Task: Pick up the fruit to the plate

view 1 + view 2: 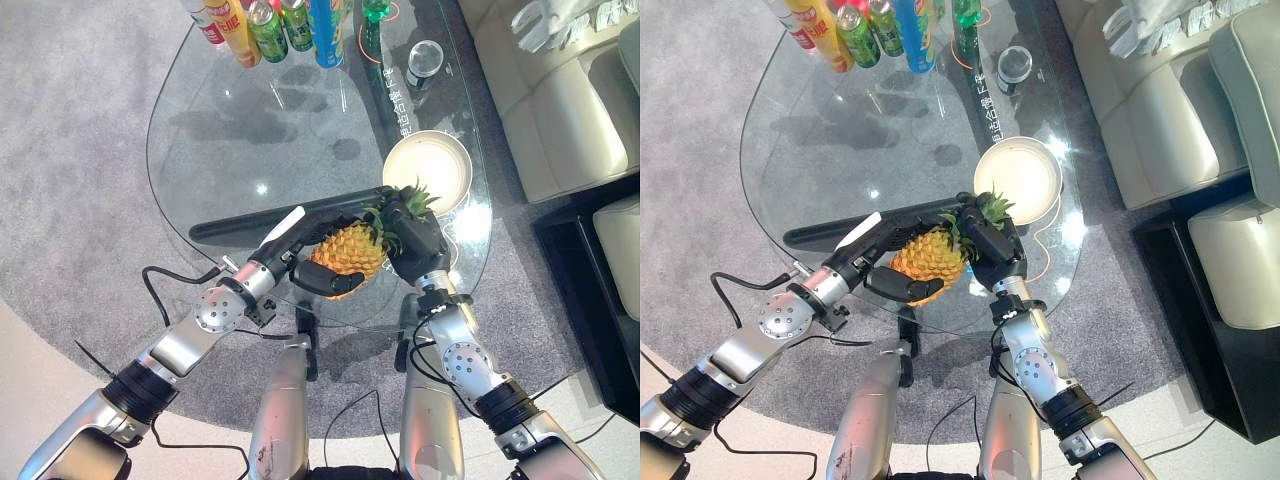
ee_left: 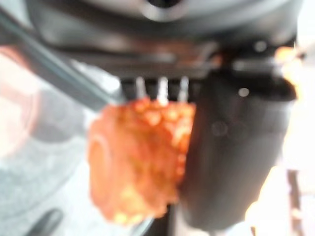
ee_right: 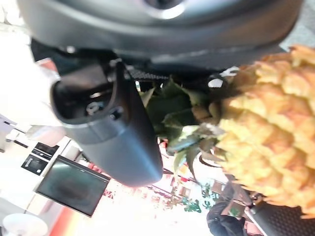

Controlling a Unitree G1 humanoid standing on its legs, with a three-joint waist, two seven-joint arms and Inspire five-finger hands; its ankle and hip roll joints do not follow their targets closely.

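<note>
Left eye view: pineapple (image 1: 347,249) clasped between left hand (image 1: 310,240) and right hand (image 1: 415,238).

Grey carpet (image 1: 80,150) fills left and centre of frame; paler curved floor strip (image 1: 30,370) at lower left. Oval glass table (image 1: 230,130) in middle, dark support bar (image 1: 215,228) visible beneath glass. Bottles and cans (image 1: 270,25) cluster at table's far edge, top centre; one clear cup (image 1: 422,65) apart, to their right. Cream sofa (image 1: 560,100) along upper right, white cloth (image 1: 545,22) lying on it. Black low cabinet (image 1: 590,290) at right edge. Bright light glints on glass.
</note>
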